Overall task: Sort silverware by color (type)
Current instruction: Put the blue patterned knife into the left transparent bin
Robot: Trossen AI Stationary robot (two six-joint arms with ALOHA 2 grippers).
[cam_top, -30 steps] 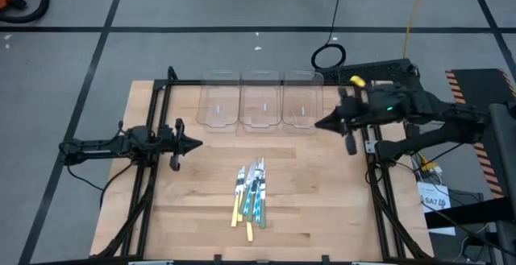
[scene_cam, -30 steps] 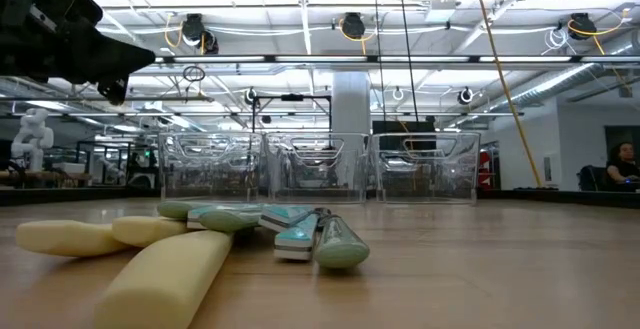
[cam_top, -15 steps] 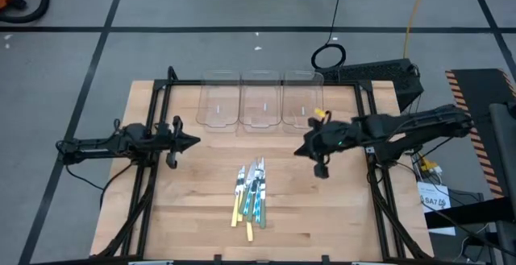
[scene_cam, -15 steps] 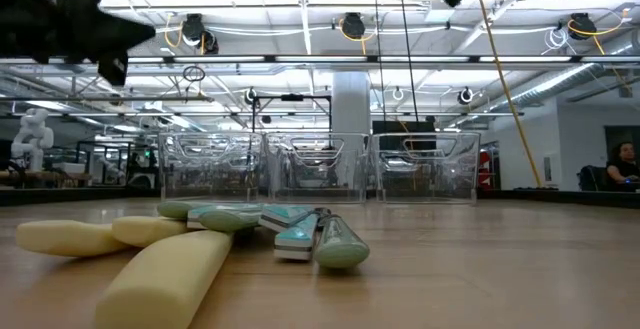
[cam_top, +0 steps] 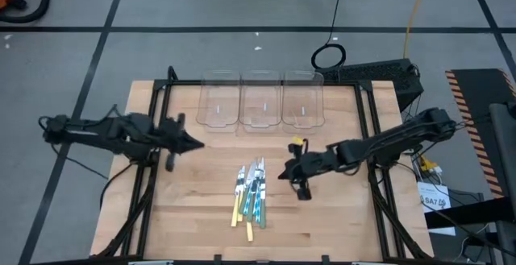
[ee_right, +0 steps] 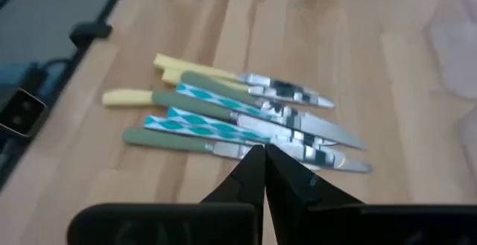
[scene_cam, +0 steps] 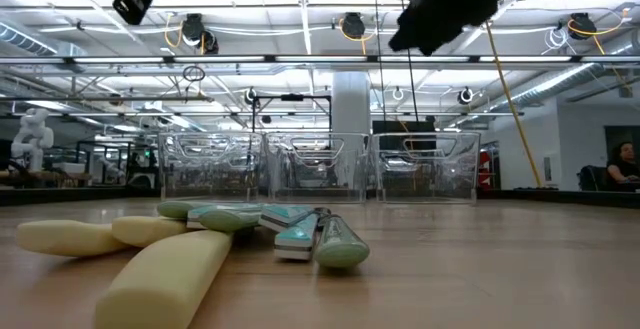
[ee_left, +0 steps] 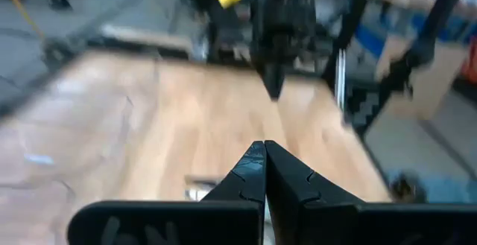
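- Left gripper (cam_top: 196, 144): fingers together, empty, above the table's (cam_top: 339, 217) left part, near its left edge.
- Silverware (cam_top: 251, 194): 1 heap, front-centre; about 3 yellow, 3 green, 2 patterned teal handles countable.
- 3 clear bins (cam_top: 260, 100) along far edge.
- Right gripper (cam_top: 282, 174): fingers together, empty, just right of heap; bare wood beyond.

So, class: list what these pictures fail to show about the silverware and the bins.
- Silverware, high view: overlapping and small; exact count unclear.
- Silverware heads, low view: hidden behind the near handles.
- Clear bins, right wrist view: cut off at the picture's edge.
- Table, left wrist view: blurred; silverware mostly hidden by the gripper.
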